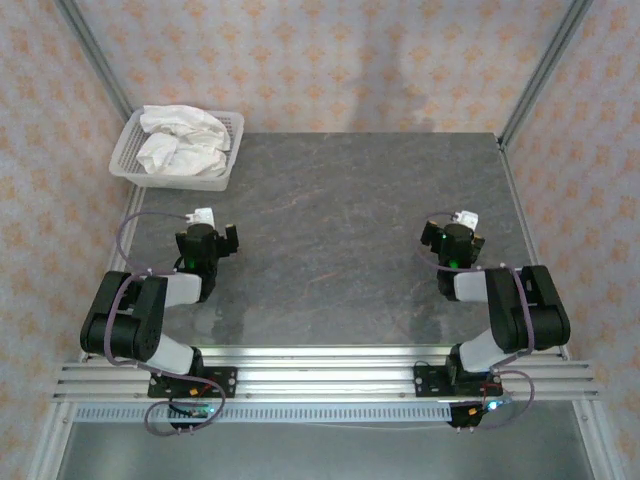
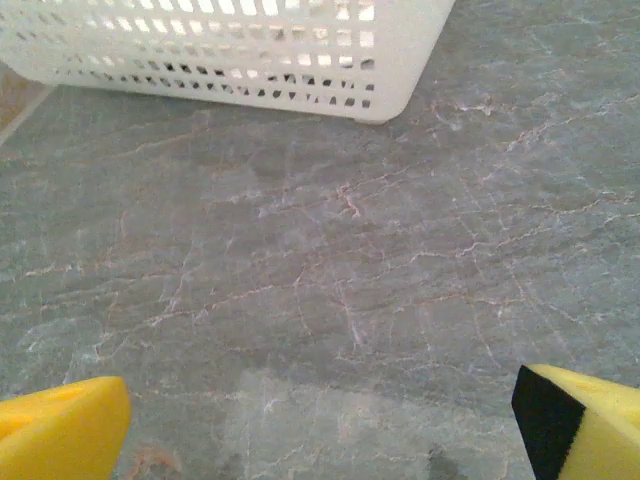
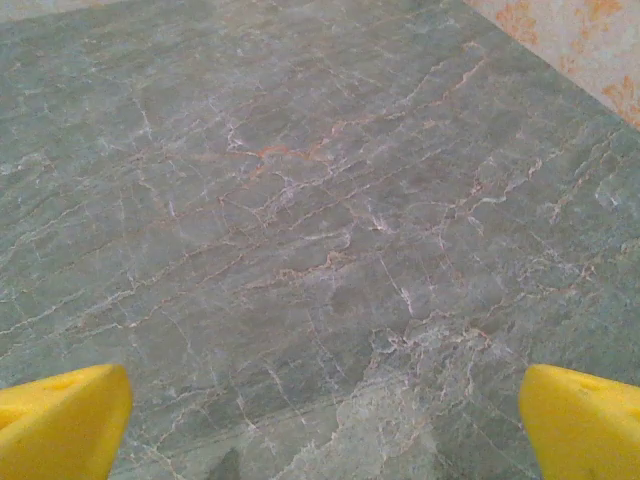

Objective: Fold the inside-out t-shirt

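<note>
**A:** What did you have, counted?
**B:** You had 1 inside-out t-shirt (image 1: 180,140), crumpled inside 1 basket (image 1: 185,181), and 2 grippers.
**A:** Grippers?
**B:** Left gripper (image 2: 320,430) was spread wide, holding nothing, near the basket. Right gripper (image 3: 320,430) was also spread and empty, well apart from the basket.

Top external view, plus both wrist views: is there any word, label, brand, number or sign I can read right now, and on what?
No readable text in any view.
The crumpled t-shirt in the white mesh basket: no tag or print visible.
Wallpaper: a repeating ornament, not lettering.
Table: stone veining only.
Arm bases: any markings are too small to read.
</note>
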Controlling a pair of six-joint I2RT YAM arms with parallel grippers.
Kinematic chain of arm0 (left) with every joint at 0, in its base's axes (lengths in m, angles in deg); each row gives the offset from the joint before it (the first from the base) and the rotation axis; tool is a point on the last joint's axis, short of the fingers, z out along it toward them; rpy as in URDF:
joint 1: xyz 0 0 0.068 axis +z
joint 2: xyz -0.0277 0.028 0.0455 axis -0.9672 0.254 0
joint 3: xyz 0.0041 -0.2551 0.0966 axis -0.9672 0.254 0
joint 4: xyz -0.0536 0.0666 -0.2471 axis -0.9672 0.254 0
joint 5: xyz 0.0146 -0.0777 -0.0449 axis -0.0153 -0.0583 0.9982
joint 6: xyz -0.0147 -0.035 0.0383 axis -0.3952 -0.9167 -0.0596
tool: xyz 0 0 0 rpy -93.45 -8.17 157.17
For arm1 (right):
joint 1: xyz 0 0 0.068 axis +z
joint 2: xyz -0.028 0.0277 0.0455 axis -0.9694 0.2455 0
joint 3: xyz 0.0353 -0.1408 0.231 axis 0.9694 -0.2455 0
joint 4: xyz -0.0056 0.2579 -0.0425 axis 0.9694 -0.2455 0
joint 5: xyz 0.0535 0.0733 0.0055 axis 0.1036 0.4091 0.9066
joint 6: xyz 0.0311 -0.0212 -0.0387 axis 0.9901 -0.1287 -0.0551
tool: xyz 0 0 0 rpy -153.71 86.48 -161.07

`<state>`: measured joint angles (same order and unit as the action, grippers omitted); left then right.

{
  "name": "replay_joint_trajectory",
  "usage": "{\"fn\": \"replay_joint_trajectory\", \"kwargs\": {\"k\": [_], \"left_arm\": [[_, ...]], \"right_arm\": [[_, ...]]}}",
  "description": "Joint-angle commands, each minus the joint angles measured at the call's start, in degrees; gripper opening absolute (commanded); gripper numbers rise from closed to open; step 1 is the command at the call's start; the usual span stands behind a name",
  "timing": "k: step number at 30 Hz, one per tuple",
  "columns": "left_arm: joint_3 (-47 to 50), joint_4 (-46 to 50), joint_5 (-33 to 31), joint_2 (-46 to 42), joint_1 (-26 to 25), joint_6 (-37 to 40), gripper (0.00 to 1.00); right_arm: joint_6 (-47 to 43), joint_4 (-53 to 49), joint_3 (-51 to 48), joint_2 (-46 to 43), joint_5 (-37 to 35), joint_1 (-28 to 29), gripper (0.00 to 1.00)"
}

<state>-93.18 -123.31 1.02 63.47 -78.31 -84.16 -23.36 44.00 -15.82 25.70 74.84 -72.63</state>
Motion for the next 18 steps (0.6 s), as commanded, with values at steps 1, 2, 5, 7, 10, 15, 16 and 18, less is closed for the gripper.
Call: {"fn": "replay_joint_trajectory", "kwargs": {"k": [1, 2, 5, 7, 10, 15, 16, 18], "left_arm": [[-1.78, -4.03, -2.89, 0.77, -0.58, 1.49, 1.0], [-1.78, -4.01, -2.89, 0.77, -0.58, 1.49, 1.0], [-1.78, -3.99, -2.89, 0.77, -0.58, 1.49, 1.0], [-1.78, -3.97, -2.89, 0.77, -0.58, 1.47, 1.0], [-1.78, -4.03, -2.8, 0.77, -0.49, 1.47, 1.0], [-1.78, -3.99, -2.8, 0.77, -0.49, 1.47, 1.0], [-1.78, -4.02, -2.8, 0.77, -0.49, 1.47, 1.0], [-1.73, -4.11, -2.7, 0.77, -0.48, 1.47, 1.0]], "right_arm": [[-1.01, 3.73, 1.38, 0.42, -1.47, -0.56, 0.99], [-1.01, 3.65, 1.36, 0.44, -1.47, -0.61, 0.99], [-1.01, 3.64, 1.36, 0.45, -1.48, -0.61, 0.99], [-1.05, 3.69, 1.36, 0.5, -1.48, -0.61, 0.99], [-1.04, 3.73, 1.36, 0.4, -1.42, -0.61, 0.99], [-1.02, 3.88, 1.23, 0.44, -1.35, -0.61, 0.99], [-1.07, 4.06, 1.12, 0.29, -1.3, -0.61, 0.99], [-1.08, 4.25, 0.93, 0.26, -1.3, -0.61, 0.99]]}}
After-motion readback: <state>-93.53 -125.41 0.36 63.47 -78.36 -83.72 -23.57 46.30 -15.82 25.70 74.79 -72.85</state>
